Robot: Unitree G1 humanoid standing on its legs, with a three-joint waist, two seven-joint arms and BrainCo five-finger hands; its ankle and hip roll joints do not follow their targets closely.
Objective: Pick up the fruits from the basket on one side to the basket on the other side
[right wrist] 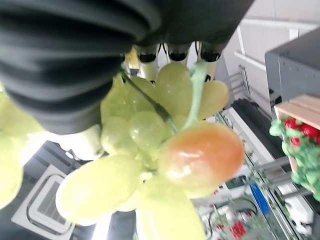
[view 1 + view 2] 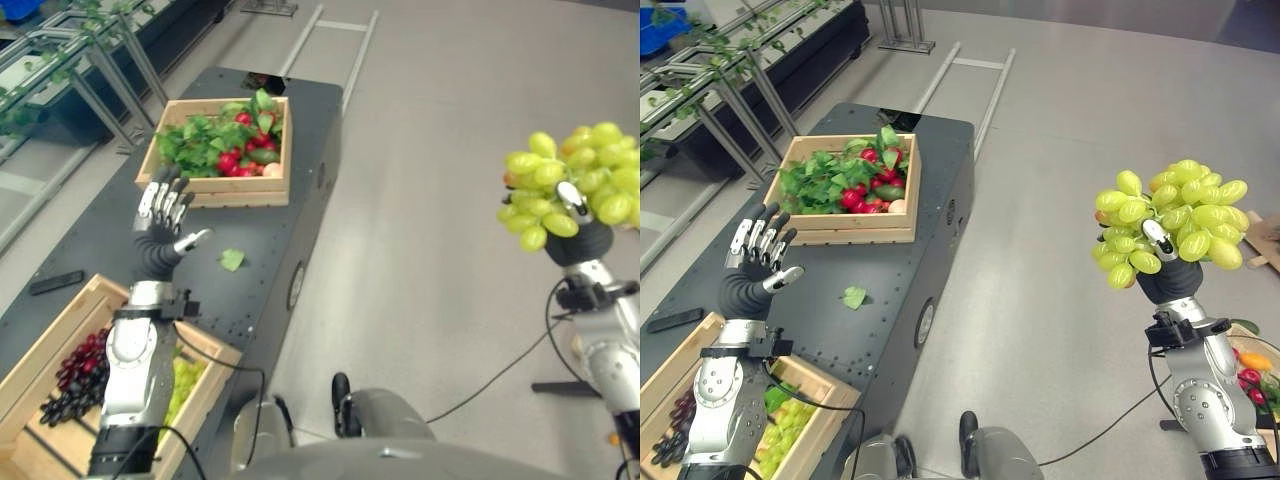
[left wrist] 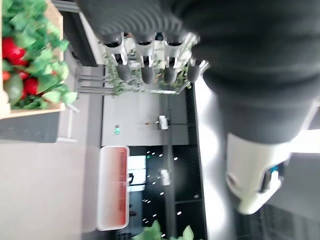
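My right hand (image 2: 1170, 268) is raised over the floor to the right of the table, shut on a bunch of green grapes (image 2: 1170, 222) that fills its grasp (image 1: 165, 150). My left hand (image 2: 163, 215) is held upright and open above the dark table (image 2: 280, 240), between the two crates. The near wooden crate (image 2: 60, 330) at the lower left holds dark red grapes (image 2: 75, 375) and green grapes (image 2: 185, 385). The far wooden crate (image 2: 222, 190) holds leafy greens with red fruits (image 2: 235, 160).
A loose green leaf (image 2: 232, 260) lies on the table near its right edge. A black flat object (image 2: 55, 283) rests by the near crate. Metal racks with plants (image 2: 70, 60) stand beyond the table's left side. More fruit (image 2: 1252, 370) lies low at the far right.
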